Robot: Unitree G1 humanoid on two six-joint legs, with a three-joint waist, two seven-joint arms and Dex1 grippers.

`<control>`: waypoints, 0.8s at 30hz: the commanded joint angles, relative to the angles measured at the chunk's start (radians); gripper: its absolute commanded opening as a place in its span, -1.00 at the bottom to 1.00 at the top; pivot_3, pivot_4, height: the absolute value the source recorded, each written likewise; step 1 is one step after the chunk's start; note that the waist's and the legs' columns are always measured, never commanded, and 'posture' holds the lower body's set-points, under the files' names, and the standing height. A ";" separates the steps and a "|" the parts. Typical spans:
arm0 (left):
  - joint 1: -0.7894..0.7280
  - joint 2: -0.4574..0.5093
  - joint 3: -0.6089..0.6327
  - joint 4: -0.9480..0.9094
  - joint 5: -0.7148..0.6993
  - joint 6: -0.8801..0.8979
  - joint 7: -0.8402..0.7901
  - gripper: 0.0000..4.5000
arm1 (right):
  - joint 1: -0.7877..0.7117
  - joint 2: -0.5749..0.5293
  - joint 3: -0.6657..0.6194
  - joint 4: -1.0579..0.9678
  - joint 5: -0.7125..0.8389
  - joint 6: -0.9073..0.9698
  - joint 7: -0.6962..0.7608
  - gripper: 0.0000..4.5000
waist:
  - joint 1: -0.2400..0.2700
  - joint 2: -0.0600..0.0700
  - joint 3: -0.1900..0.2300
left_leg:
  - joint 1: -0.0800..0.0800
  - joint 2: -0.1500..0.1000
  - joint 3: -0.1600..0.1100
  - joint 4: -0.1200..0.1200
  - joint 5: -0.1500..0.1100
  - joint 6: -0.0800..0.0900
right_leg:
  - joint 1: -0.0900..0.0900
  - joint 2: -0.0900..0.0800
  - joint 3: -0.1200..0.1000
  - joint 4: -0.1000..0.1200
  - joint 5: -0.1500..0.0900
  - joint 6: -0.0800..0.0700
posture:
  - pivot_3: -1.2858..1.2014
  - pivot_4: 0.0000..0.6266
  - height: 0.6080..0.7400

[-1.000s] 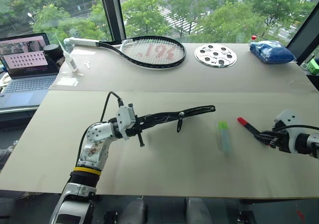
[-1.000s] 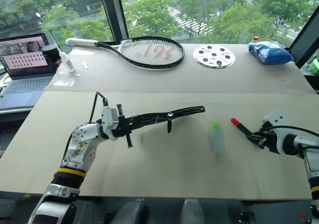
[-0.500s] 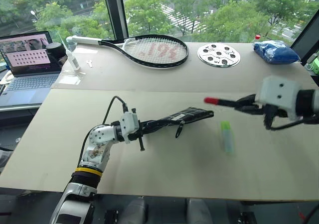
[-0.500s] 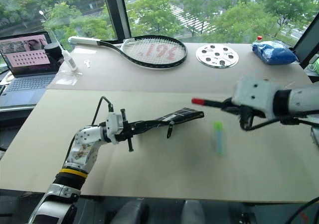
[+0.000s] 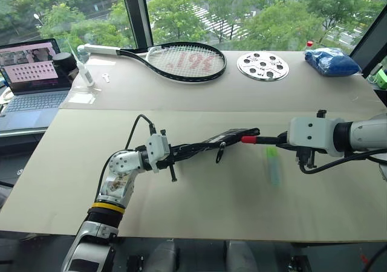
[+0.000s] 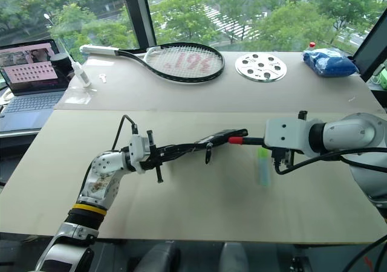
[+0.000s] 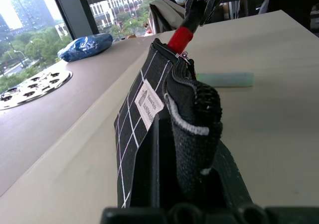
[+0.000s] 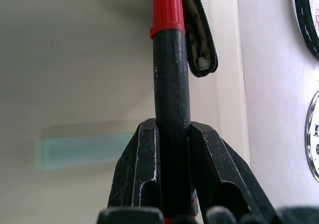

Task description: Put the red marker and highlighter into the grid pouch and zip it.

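Red marker [image 6: 242, 141] clamped in right gripper [image 8: 172, 134], cap at grid pouch [image 7: 149, 109] mouth; left gripper [image 6: 158, 153] pinches pouch end. Next: push marker inside, likely needing straight alignment.

left hand [image 5: 171, 155] – clamped, reaching right | right hand [image 8: 172, 149] – clamped, reaching left

You face a beige table [image 5: 199, 211] under daylight; behind it, big windows [image 5: 254, 6] with a dark frame [image 5: 134, 15] look onto green trees [image 5: 181, 12].

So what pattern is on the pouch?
Black with thin white grid lines on the grid pouch, best in the left wrist view.
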 commanded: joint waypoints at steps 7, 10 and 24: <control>-0.002 -0.004 0.004 -0.007 -0.004 -0.031 -0.004 -1.00 | -0.024 -0.007 -0.050 0.007 0.017 -0.028 0.028 -0.78 | 0.000 0.000 0.000 | 0.000 0.000 0.000 0.000 0.000 0.000 | 0.000 0.000 0.000 0.000 0.000 0.000 | 0.03 -0.52 1.00; -0.001 -0.004 0.002 -0.002 -0.002 -0.038 -0.006 -1.00 | -0.033 0.007 -0.045 0.012 0.021 -0.027 0.027 -0.78 | 0.000 0.000 0.000 | 0.000 0.000 0.000 0.000 0.000 0.000 | 0.000 0.000 0.000 0.000 0.000 0.000 | 0.03 -0.52 1.00; 0.014 -0.006 -0.015 -0.024 -0.002 -0.039 -0.012 -1.00 | -0.025 0.013 -0.023 0.016 -0.021 -0.054 0.017 -0.78 | 0.000 0.000 0.000 | 0.000 0.000 0.000 0.000 0.000 0.000 | 0.000 0.000 0.000 0.000 0.000 0.000 | 0.03 -0.52 1.00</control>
